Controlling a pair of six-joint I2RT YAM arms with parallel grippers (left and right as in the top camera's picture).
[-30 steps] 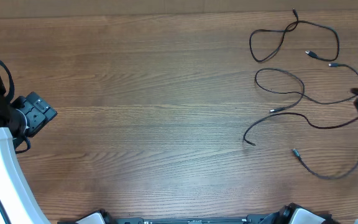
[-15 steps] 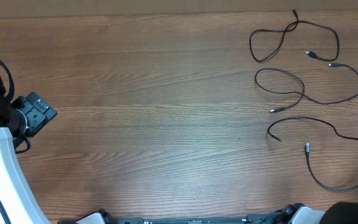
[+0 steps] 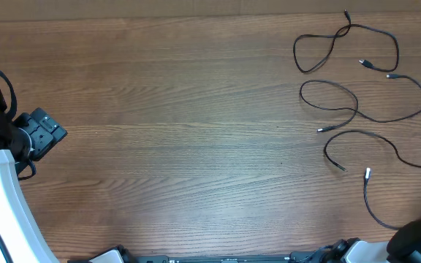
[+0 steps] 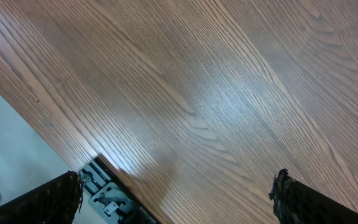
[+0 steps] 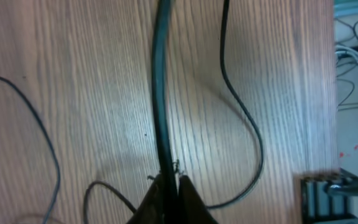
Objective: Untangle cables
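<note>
Cables [image 3: 357, 108] lie in loose black loops on the right side of the table [image 3: 196, 109], from its far edge to its near edge, with their plug ends apart. At the table's near right corner, the right gripper [image 5: 166, 180] is pinched tight on one of them. The left gripper [image 4: 178, 186] hangs over the table's left edge, fingers spread wide.

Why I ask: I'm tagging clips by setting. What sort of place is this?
Probably a robotics lab bench: a wood-grain table, loose black cables on it, and a white robot arm at its edge.
</note>
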